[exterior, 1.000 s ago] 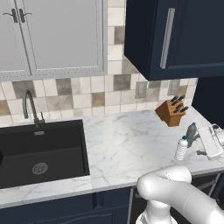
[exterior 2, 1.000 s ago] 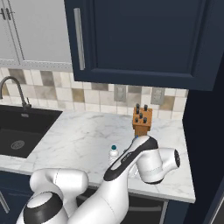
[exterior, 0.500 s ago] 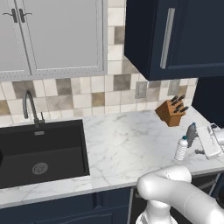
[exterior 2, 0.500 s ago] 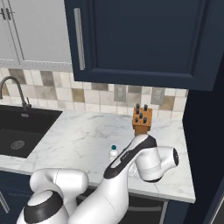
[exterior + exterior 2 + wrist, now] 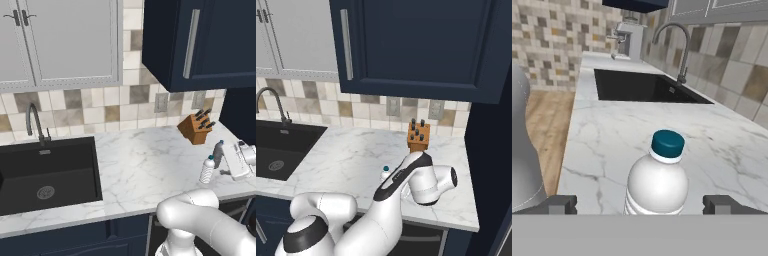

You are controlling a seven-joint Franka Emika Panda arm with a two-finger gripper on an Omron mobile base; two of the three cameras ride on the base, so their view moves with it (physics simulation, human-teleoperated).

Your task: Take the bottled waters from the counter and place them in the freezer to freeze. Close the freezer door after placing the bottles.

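- Hand view: jaws (image 5: pixel 640 204) spread wide, nothing held, one fingertip (image 5: pixel 556 204) on each side of a bottled water (image 5: pixel 657 179).
- Bottle stands upright on the worktop (image 5: pixel 145 170), near its front edge, just short of the knife block (image 5: pixel 196 127).
- Handling, my guess: light, thin ribbed plastic, flexes if squeezed, a bit slick. Grip mid-body on the ribs, below the shoulder.
- Looks: opaque white, blue cap.
- Sink (image 5: pixel 647 87) lies further along the worktop.

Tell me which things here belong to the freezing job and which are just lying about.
Job: bottled water standing on the counter, between the open pincer tips.
Lying about: knife block, sink, faucet, wall outlets.
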